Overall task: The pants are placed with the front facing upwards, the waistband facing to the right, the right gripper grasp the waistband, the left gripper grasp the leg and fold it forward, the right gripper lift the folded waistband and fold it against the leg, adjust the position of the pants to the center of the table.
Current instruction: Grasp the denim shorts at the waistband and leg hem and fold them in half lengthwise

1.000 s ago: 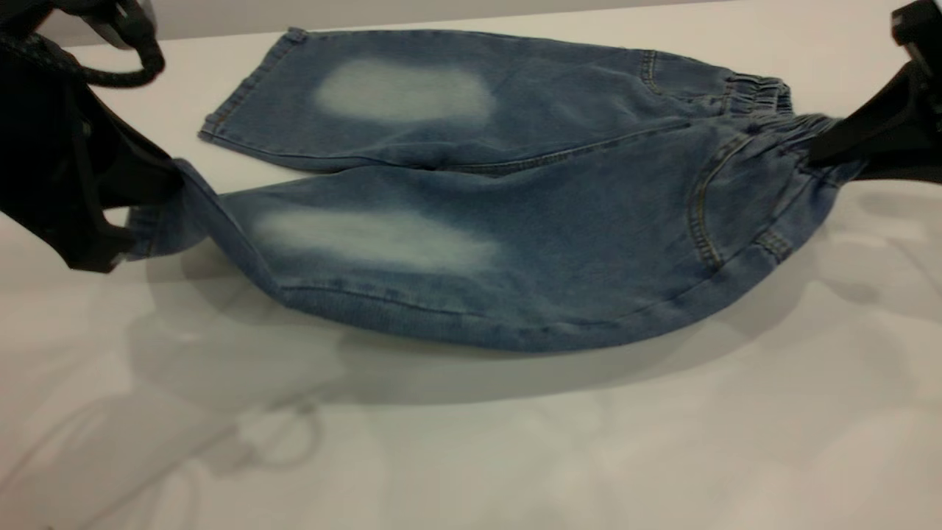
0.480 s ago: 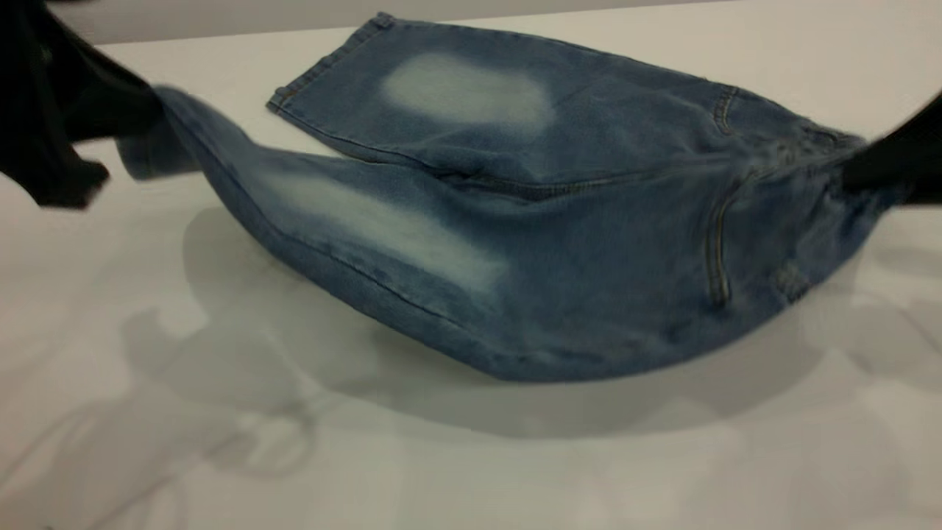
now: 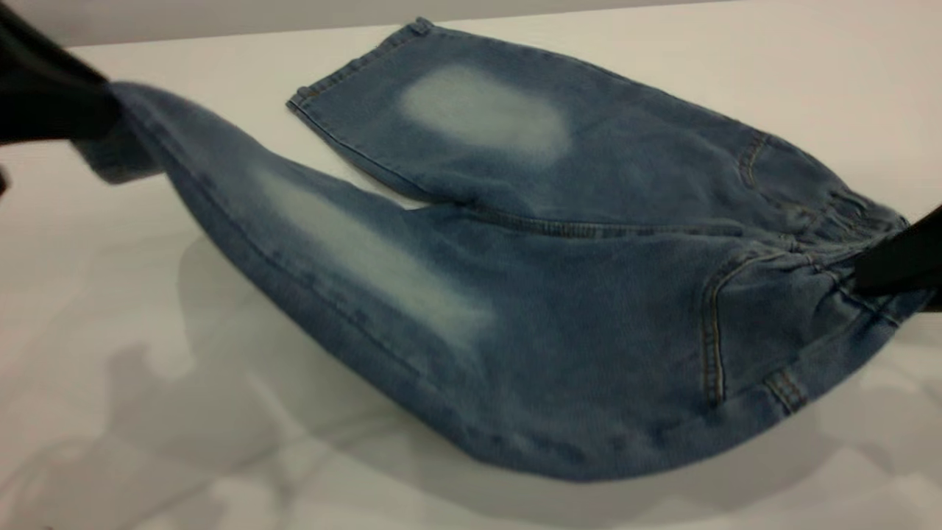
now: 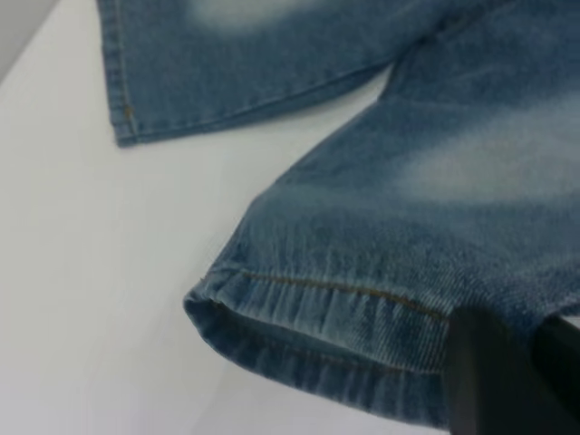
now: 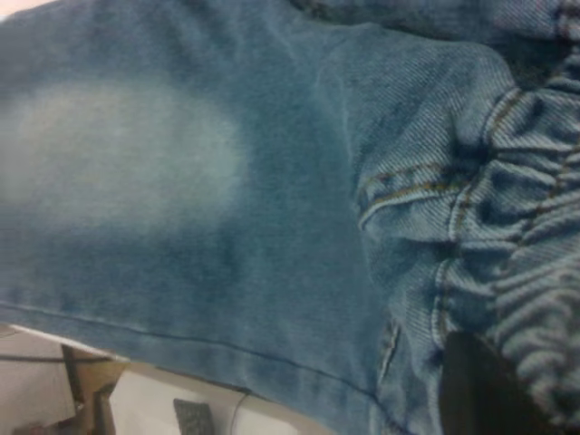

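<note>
The blue denim pants [image 3: 574, 309] hang stretched between both grippers, their near side off the table [image 3: 132, 412]. My left gripper [image 3: 107, 118] is shut on the hem of the near leg [image 3: 309, 228], raised at the far left; its dark finger [image 4: 489, 385] presses on the cuff [image 4: 335, 331]. At the right edge my right gripper [image 3: 865, 272] is shut on the ruffled waistband [image 3: 846, 213], one finger [image 5: 480, 390] against the gathered elastic [image 5: 535, 263]. The far leg [image 3: 486, 118] lies flat on the table.
White table surface runs all round the pants. Its far edge [image 3: 221, 33] passes just behind the far leg's hem. Beyond the table's edge, dark items [image 5: 190, 417] lie on the floor in the right wrist view.
Both grippers have lifted the near side of the pants. The near leg's hem has risen at the left, and the fabric now hangs bigger in view, dropping lower in the middle.
</note>
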Action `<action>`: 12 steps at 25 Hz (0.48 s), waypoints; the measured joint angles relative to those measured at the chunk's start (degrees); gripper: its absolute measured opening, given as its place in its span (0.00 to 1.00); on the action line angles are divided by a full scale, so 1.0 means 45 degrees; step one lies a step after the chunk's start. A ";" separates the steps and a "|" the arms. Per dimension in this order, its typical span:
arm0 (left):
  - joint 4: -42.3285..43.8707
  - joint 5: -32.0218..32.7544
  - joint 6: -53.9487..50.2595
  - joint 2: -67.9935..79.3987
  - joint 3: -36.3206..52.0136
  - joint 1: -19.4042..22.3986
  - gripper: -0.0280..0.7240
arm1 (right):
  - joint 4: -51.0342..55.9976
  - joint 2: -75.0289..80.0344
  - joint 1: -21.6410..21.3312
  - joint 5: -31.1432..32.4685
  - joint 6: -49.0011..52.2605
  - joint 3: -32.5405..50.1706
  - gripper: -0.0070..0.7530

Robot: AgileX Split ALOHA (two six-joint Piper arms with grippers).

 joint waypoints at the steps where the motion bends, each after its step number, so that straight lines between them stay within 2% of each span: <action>1: 0.0302 0.0294 -0.0387 -0.0277 0.0000 0.0000 0.16 | 0.0000 -0.0226 0.0000 0.0077 0.0102 0.0216 0.07; 8: 0.3753 0.2251 -0.3799 -0.2364 0.0000 0.0000 0.16 | -0.0553 -0.2300 0.0000 0.0617 0.1259 0.1292 0.07; 12: 0.6493 0.1892 -0.6317 -0.2628 0.0000 0.0000 0.16 | -0.0902 -0.3532 0.0000 0.0630 0.2348 0.1292 0.07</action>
